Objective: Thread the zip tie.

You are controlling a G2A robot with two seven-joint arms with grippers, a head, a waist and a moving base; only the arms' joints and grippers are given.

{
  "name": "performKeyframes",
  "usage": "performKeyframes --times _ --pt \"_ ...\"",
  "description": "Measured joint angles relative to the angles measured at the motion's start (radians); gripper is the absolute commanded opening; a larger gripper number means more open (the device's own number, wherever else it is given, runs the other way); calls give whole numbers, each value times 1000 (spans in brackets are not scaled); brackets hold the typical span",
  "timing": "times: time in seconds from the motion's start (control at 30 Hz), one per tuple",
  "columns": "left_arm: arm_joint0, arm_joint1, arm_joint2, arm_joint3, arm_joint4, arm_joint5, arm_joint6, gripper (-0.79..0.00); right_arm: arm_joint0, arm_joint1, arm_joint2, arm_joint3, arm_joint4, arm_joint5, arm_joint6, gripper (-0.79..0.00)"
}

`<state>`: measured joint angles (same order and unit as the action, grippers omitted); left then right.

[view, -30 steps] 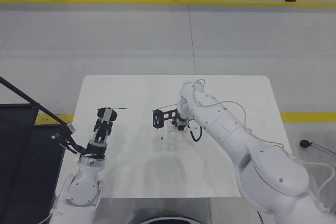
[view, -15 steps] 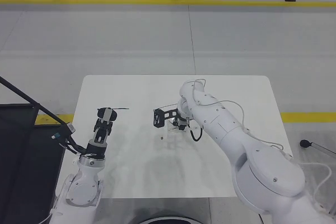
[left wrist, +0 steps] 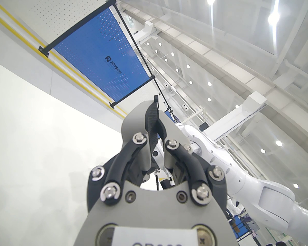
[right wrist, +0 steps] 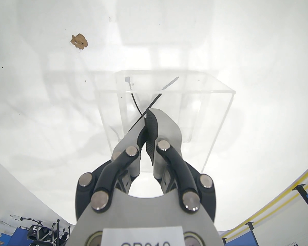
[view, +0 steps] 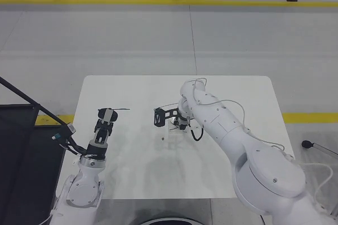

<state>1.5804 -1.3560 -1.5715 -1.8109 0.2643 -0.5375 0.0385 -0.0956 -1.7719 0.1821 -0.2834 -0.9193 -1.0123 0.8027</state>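
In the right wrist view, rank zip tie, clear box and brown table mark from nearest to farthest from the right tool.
1. zip tie, pinched in the right tool.
2. clear box, standing just beyond the tool.
3. brown mark, farther off on the table.

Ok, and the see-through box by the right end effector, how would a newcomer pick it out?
Start at the white table; near its middle the right end effector pinches a thin black zip tie. Just past its tips stands the clear box. It is fully transparent, traced only by its glinting edges, unlike the small brown mark on the tabletop nearby.
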Motion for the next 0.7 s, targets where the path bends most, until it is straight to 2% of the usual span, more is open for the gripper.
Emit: performKeyframes --times 0.17,0.23,0.33,0.7 --pt "0 0 0 0 0 0 0 -785 -3 -2 -4 1 0 0 2 -686" --pt "0 0 0 0 0 0 0 -785 -3 -3 -6 2 1 0 3 -733" --pt "0 0 0 0 0 0 0 -785 -3 -4 -9 1 3 0 5 -693" --pt "0 0 0 0 0 0 0 -785 -12 -8 -12 4 -7 0 5 -686"
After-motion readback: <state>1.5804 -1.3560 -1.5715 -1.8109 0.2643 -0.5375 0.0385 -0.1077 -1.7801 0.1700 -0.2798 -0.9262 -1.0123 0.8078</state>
